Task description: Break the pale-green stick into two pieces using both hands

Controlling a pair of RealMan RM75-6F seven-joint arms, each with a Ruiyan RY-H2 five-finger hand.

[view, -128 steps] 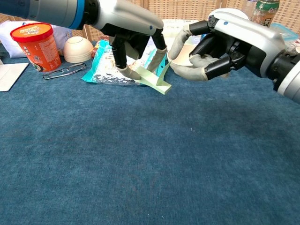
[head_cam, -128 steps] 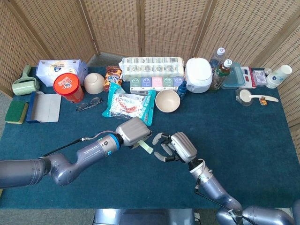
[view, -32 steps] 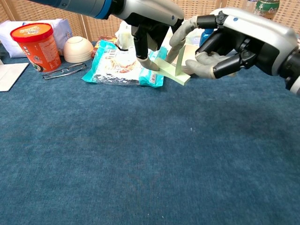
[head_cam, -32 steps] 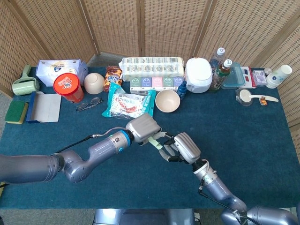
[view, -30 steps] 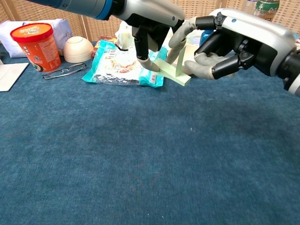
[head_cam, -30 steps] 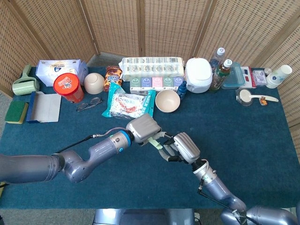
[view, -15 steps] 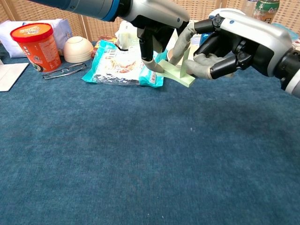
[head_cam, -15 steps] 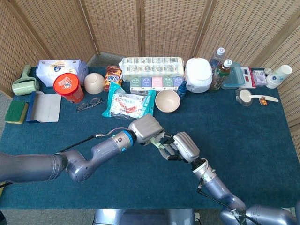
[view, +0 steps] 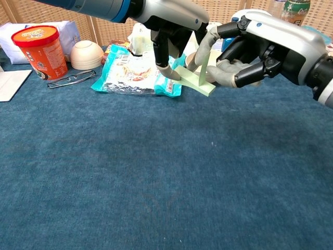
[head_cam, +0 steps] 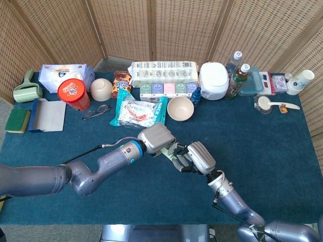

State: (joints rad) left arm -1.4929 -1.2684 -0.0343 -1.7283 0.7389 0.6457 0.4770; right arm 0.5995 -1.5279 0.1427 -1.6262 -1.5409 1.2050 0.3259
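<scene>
Pale-green stick [view: 195,82]: pinched by left hand [view: 169,23] and right hand [view: 250,49], unbroken. Risk: shallow fingertip holds; stick slips free during bending.

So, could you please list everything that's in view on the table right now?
pale-green stick: 1, held above the cloth, centre
snack bag: 1, teal and white, behind the hands
bowls: 2, beige, one centre back, one upturned at left
instant-noodle tub: 1, red, back left
glasses: 1, dark, beside the tub
tissue box: 1, white, back left
sponge: 1, green and yellow, far left
bottles: 2, back right
paper cups: stacked, white, far right
left hand: grey, fingers on the stick
right hand: grey, fingers on the stick
</scene>
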